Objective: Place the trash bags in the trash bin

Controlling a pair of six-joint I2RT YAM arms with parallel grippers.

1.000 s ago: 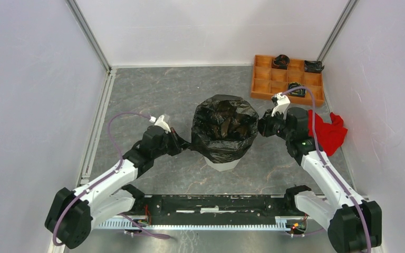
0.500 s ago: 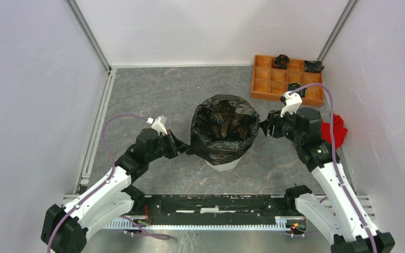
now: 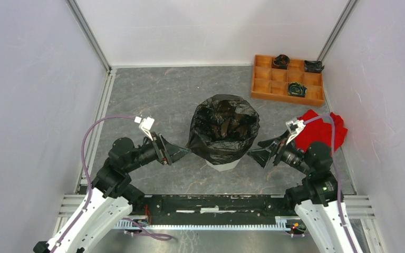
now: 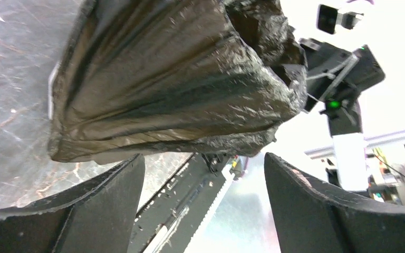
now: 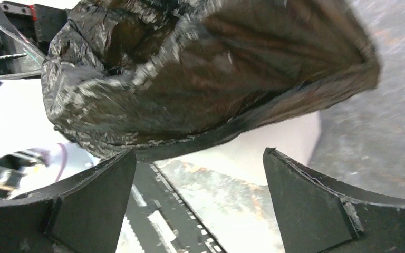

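A glossy black trash bag [image 3: 224,126] lines the white trash bin [image 3: 222,165] at the middle of the table. Its mouth is open upward and its film is folded down over the rim, so only the bin's foot shows. My left gripper [image 3: 181,153] stands open just left of the bag, apart from it. My right gripper [image 3: 257,152] stands open just right of it, also apart. In the left wrist view the wrinkled bag [image 4: 179,79] hangs above my open gripper [image 4: 203,158]. The right wrist view shows the bag [image 5: 205,68] over the bin's white side [image 5: 279,139], beyond my gripper [image 5: 198,153].
An orange compartmented tray [image 3: 266,84] at the back right holds a few small black rolls. A red cloth [image 3: 321,130] lies behind my right arm near the right wall. White walls close in three sides, and a black rail [image 3: 216,203] runs along the near edge.
Both grippers were shut on the bag's edge at the bin's sides. They have opened, let go and drawn back toward the near edge. The bag stays over the bin.
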